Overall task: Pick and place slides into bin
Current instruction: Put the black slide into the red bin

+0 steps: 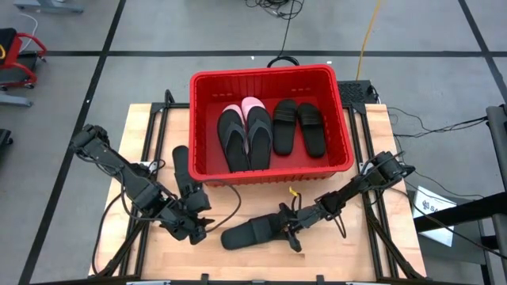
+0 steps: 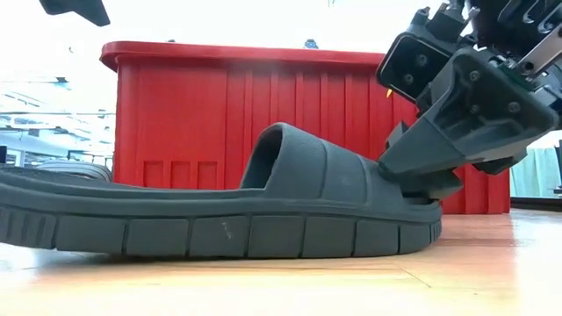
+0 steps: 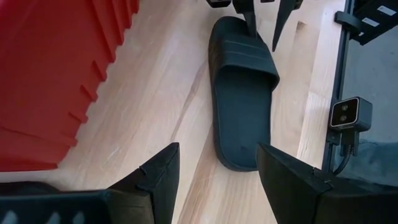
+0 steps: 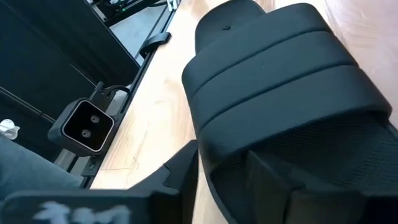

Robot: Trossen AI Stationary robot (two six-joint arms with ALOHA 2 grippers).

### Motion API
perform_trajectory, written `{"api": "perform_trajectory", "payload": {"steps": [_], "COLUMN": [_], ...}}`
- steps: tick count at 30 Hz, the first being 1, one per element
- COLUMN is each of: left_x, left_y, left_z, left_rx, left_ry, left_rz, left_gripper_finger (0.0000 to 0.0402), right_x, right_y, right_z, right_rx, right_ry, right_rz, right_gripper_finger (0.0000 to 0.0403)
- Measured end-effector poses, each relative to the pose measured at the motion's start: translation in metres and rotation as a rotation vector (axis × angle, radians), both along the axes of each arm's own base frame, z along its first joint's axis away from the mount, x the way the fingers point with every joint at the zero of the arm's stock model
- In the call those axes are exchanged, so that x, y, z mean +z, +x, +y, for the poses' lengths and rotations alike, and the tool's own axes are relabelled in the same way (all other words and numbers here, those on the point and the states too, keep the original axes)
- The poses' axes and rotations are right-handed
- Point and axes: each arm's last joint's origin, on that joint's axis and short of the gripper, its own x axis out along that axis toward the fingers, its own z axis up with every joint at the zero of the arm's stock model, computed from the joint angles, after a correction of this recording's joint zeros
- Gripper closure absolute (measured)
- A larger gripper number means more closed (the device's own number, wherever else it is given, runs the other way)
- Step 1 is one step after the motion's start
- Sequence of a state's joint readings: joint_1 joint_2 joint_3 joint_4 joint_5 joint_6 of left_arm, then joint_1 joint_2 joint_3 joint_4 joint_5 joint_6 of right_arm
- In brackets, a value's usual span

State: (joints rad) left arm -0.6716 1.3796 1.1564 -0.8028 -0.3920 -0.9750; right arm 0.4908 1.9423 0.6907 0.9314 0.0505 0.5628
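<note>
A black wide-strap slide (image 1: 252, 232) lies flat on its sole on the wooden table, in front of the red bin (image 1: 269, 73). It also shows in the low view (image 2: 263, 202) and the left wrist view (image 3: 242, 93). My right gripper (image 1: 289, 229) is at its toe end, shut on it. My left gripper (image 1: 204, 229) is open and empty just beyond the slide's heel end, its fingers pointing at the slide (image 3: 217, 174). In the bin lie two black-and-pink flip-flops and two black slides (image 1: 299, 127). My right gripper holds the slide's toe end at the sole's side edge (image 4: 217, 168), by the strap's front. One finger (image 4: 180, 168) is outside the sole and the other reaches in under the strap (image 4: 267, 180). The fingers slant down from the table's right. The slide's sole lies on the table.
Another black slide (image 1: 184, 178) lies on the table against the bin's left wall. Bare wood shows between the bin's near wall (image 2: 263, 96) and the table's near edge. Cables run over the table near both arms.
</note>
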Motion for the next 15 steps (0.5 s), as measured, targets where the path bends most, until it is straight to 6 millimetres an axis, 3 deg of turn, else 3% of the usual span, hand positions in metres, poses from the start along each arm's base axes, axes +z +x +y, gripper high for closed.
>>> {"api": "perform_trajectory", "payload": {"steps": [6,15], "left_x": [0.0000,0.0000], "left_y": [0.0000,0.0000], "left_z": [0.0000,0.0000], "left_rx": [-0.001,-0.004], "left_ry": [0.001,0.003], "left_rz": [0.000,0.001], "left_gripper_finger": [0.0197,0.0197], "right_x": [0.0005,0.0010], "right_y": [0.0002,0.0003], "right_z": [0.0001,0.0003], "right_rx": [0.001,-0.008], "right_ry": [0.005,0.029], "right_rz": [-0.004,0.001], "right_gripper_finger": [0.0387,0.0400]}}
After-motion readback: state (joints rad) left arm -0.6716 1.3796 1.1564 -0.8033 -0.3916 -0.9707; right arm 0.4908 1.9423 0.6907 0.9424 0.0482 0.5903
